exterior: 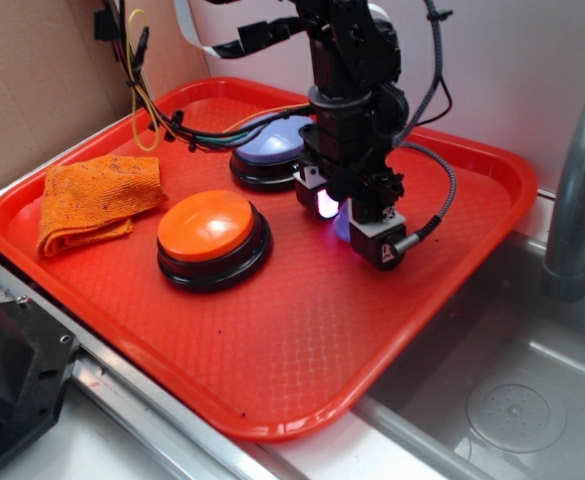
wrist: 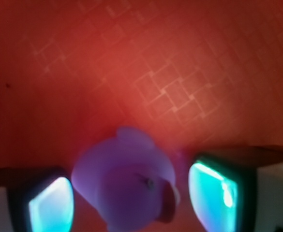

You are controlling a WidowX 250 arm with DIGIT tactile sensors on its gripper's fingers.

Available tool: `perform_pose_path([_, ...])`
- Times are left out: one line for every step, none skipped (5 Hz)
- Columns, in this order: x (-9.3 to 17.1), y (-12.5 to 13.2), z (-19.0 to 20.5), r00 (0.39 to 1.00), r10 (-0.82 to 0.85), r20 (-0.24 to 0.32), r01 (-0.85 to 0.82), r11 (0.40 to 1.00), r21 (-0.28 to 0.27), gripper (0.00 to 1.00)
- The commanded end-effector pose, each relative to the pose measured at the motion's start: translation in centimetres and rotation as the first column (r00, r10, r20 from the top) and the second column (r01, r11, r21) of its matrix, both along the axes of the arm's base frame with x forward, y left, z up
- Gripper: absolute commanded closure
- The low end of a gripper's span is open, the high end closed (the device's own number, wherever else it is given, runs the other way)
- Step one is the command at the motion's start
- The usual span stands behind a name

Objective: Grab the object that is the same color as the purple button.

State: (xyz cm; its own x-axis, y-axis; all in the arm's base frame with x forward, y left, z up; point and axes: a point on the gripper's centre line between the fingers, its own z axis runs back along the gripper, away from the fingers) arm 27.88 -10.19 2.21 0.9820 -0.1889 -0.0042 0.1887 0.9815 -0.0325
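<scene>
The object, a tiny purple duck [wrist: 124,176] with a darker beak, lies on the red tray between my two lit fingers. My gripper [wrist: 131,200] is open and straddles it; a narrow gap shows on the beak side, and the other pad [wrist: 52,208] is very close to the body. In the exterior view my gripper [exterior: 348,222] is lowered to the tray surface, and only a sliver of the duck [exterior: 342,229] shows between the fingers. The purple button [exterior: 270,150], lavender dome on a black base, sits just behind and left of the gripper.
An orange-domed button [exterior: 212,236] stands left of the gripper. A crumpled orange cloth [exterior: 97,198] lies at the tray's left end. The red tray's rim [exterior: 302,425] borders a metal sink [exterior: 512,400] with a grey faucet [exterior: 577,200]. Cables trail across the back.
</scene>
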Motion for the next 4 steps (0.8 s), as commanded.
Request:
perform_pose_path([0.5, -0.4, 1.4, 0.997, 0.017, 0.070, -0.017, 1.000, -0.013, 1.00])
perform_pose_path([0.3, 0.7, 3.5, 0.992, 0.103, 0.080, -0.100, 0.994, -0.035, 1.00])
perform_pose_path([-0.3, 2.9, 7.6, 0.972, 0.203, 0.121, -0.202, 0.979, -0.027, 1.00])
perform_pose_path([-2.0, 6.0, 12.0, 0.929, 0.335, 0.160, -0.332, 0.942, -0.046, 1.00])
